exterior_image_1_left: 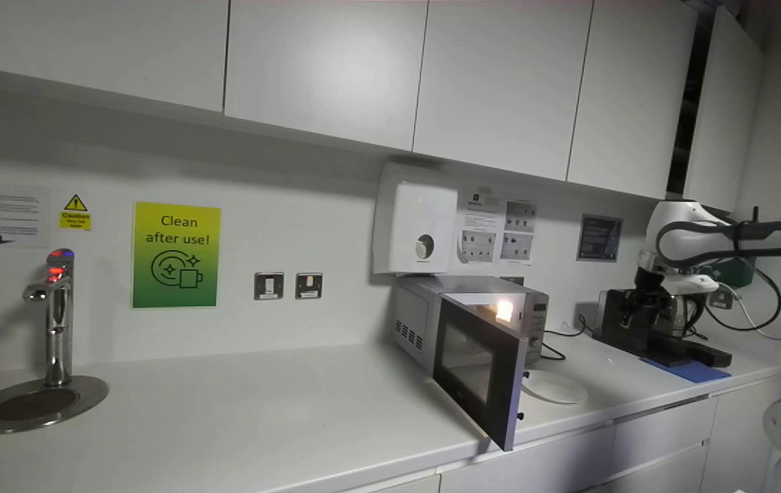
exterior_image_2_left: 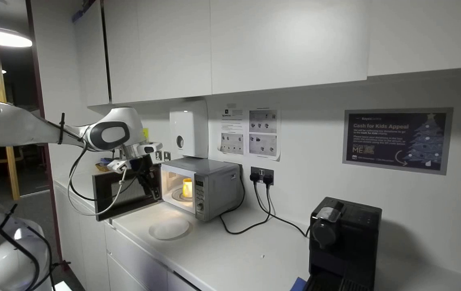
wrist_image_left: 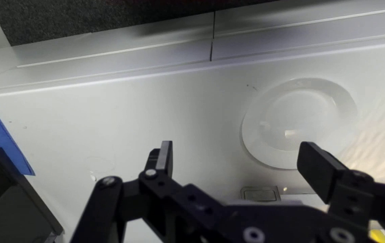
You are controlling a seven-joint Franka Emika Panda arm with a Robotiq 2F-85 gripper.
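Note:
My gripper (wrist_image_left: 236, 147) is open, with nothing between its fingers. It hangs above the counter in front of the microwave; its fingers also show in both exterior views (exterior_image_1_left: 628, 316) (exterior_image_2_left: 152, 186). A white plate (wrist_image_left: 302, 118) lies flat on the counter below, towards the right finger in the wrist view; it also shows in both exterior views (exterior_image_1_left: 556, 387) (exterior_image_2_left: 169, 228). The grey microwave (exterior_image_2_left: 222, 190) is lit inside. Its dark door (exterior_image_1_left: 465, 363) stands wide open. A yellow mug (exterior_image_2_left: 188, 188) stands on the turntable inside; a bit of yellow (wrist_image_left: 378, 236) shows at the wrist view's bottom right.
A black coffee machine (exterior_image_2_left: 345, 238) stands on the counter beside a blue mat (exterior_image_1_left: 691, 370). Black cables run from the wall socket (exterior_image_2_left: 262, 176). A white dispenser (exterior_image_1_left: 424, 226) hangs above the microwave, below wall cupboards (exterior_image_1_left: 500, 82). A tap (exterior_image_1_left: 59, 322) stands at the counter's far end.

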